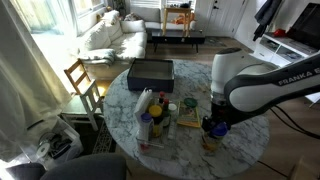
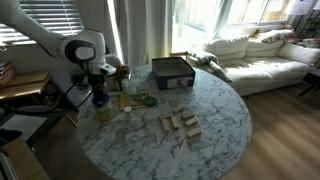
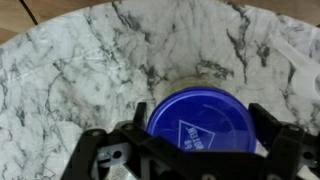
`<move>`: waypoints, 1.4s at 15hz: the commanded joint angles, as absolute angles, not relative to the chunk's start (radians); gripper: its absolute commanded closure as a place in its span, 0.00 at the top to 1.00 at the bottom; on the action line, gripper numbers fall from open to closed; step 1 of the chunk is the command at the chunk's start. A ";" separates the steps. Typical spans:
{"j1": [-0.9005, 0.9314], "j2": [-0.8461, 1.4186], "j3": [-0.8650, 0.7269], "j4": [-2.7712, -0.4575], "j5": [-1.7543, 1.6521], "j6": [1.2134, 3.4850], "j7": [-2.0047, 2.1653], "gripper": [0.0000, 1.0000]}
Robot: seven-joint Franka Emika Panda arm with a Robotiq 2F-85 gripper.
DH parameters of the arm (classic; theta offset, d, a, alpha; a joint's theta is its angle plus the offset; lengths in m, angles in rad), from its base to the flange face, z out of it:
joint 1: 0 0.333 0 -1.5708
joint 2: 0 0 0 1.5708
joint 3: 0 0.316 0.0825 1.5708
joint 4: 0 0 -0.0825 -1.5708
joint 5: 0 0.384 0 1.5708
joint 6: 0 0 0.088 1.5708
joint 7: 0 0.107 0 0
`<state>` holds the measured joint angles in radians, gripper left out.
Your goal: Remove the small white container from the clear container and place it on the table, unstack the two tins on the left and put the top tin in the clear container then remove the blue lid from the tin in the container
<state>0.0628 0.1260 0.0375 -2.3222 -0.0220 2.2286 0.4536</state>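
The wrist view looks straight down on the round dark blue lid (image 3: pixel 197 122), which has a white triangle mark. It sits on a round thing whose pale rim (image 3: pixel 205 72) shows just behind it; I cannot tell whether that rim is the tin or the clear container. My gripper (image 3: pixel 200 132) is open, with one black finger on each side of the lid and a small gap to it. In both exterior views the gripper (image 1: pixel 215 126) (image 2: pixel 98 96) hangs low over the marbled table (image 1: pixel 240 150) (image 2: pixel 220 130) near its edge. The small white container cannot be made out.
A dark rectangular box (image 1: pixel 150 72) (image 2: pixel 172 72) stands at the far side of the table. Bottles and small items (image 1: pixel 150 115) cluster mid-table, and several wooden blocks (image 2: pixel 180 126) lie towards the front. A wooden chair (image 1: pixel 82 80) stands beside the table.
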 commanded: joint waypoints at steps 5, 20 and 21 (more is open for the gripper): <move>0.061 0.153 0.019 -2.341 -0.012 2.326 0.451 1.00; 0.061 0.147 0.016 -2.340 0.001 2.323 0.437 0.73; 0.060 0.137 0.017 -2.337 0.000 2.313 0.432 0.73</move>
